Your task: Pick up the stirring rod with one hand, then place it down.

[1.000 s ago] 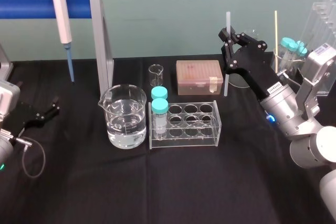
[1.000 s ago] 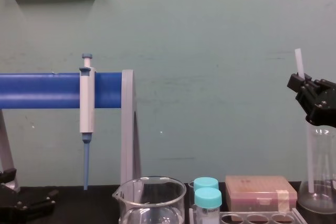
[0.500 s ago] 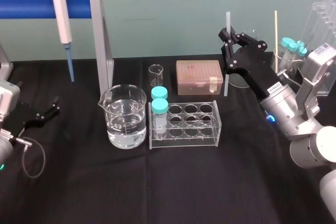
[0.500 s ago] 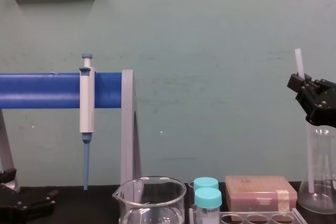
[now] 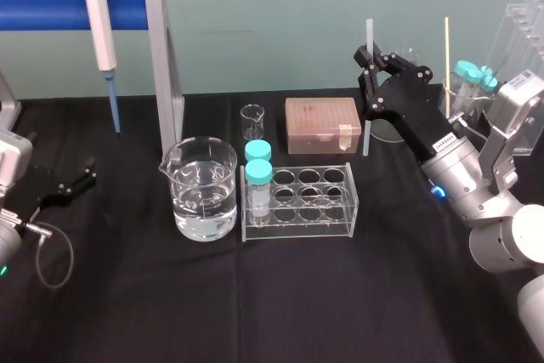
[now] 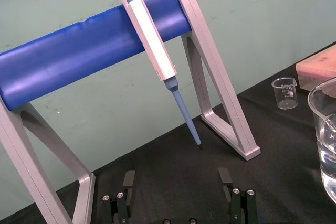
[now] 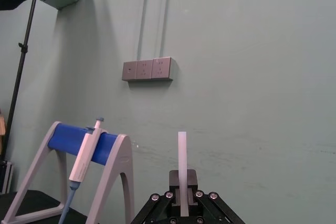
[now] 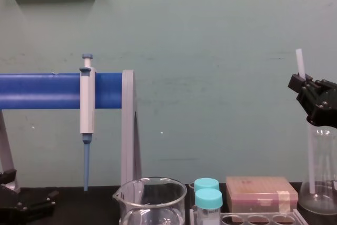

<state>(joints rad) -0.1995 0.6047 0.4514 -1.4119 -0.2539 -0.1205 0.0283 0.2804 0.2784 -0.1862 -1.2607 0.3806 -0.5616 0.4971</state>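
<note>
The stirring rod (image 5: 368, 91) is a thin white translucent stick held upright at the back right of the table, just right of the pink box. My right gripper (image 5: 365, 60) is shut on its upper part, with a short length sticking out above the fingers (image 8: 300, 62) (image 7: 182, 153). In the chest view the rod's lower part (image 8: 311, 164) lines up with a clear flask (image 8: 322, 175); I cannot tell whether its end touches the table. My left gripper (image 5: 75, 183) rests open at the table's left edge, its fingers (image 6: 128, 182) wide apart and empty.
A beaker of water (image 5: 202, 189) and a clear tube rack (image 5: 299, 201) with two cyan-capped tubes stand mid-table. Behind them are a small beaker (image 5: 252, 121) and the pink tip box (image 5: 322, 124). A pipette (image 5: 100, 23) hangs on the blue stand at the back left.
</note>
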